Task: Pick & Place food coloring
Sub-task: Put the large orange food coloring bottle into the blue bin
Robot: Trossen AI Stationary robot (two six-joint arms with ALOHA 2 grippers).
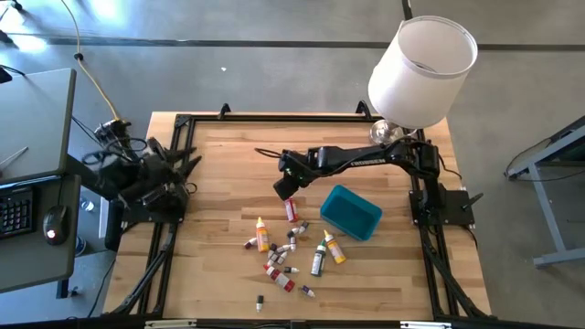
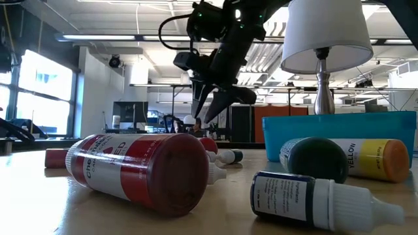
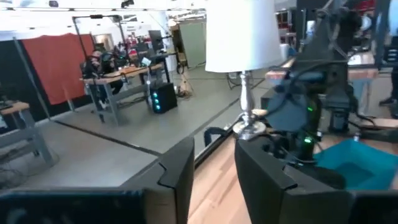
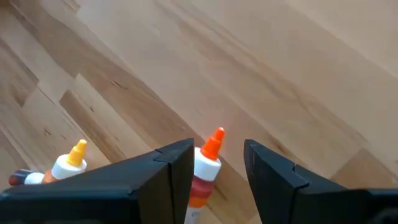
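Several food coloring bottles (image 1: 288, 251) lie on their sides on the wooden table, near the front middle. A red one with an orange-red cap (image 4: 208, 158) lies farthest back (image 1: 292, 209). My right gripper (image 4: 217, 152) is open and slants down over it (image 1: 285, 193), one finger on each side of its cap end. I cannot tell whether a finger touches it. A yellow-capped bottle (image 4: 71, 158) lies beside it. My left gripper (image 3: 214, 162) is open, holds nothing, and is drawn back level at the table's left edge (image 1: 187, 172).
The teal bin (image 1: 351, 212) stands right of the bottles. A white-shaded lamp (image 1: 422, 71) stands at the far right corner, over the right arm's base. Black frame rails (image 1: 174, 228) border the table. A desk with keyboard and mouse (image 1: 37, 210) lies beyond the left edge.
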